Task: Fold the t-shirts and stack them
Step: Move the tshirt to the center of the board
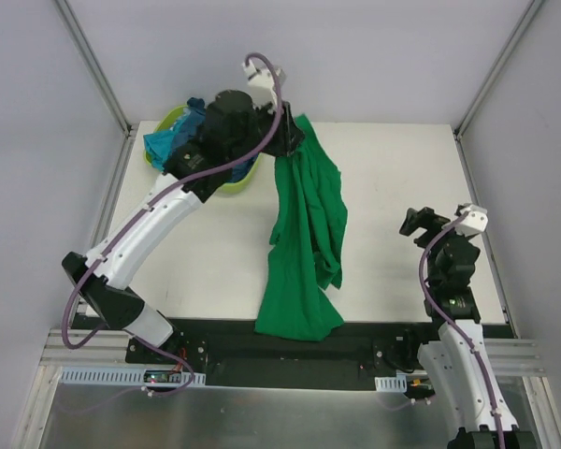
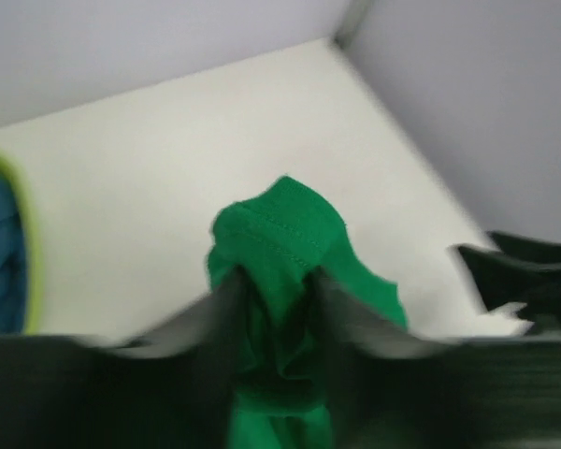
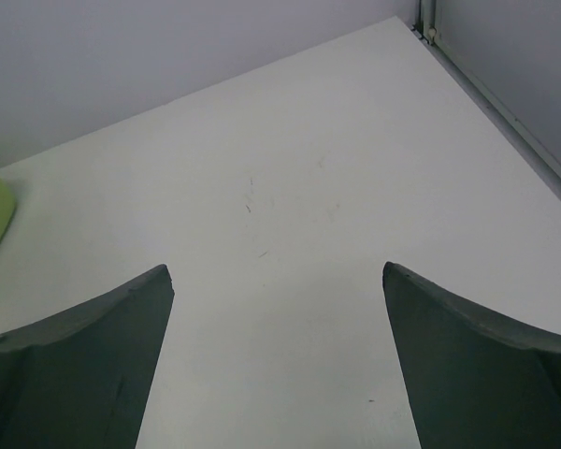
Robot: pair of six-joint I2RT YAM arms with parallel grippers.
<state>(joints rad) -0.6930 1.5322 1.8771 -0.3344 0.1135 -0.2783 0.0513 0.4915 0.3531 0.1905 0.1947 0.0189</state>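
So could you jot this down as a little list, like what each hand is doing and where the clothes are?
left hand: closed on a bunched part of the green t-shirt, at the far side of the table
green t-shirt: unfolded, trailing from that hand down to the table's near edge
right hand: open, holding nothing, above the table on the right
basket: lime green, far left corner, turquoise cloth inside
folded stack: none in view
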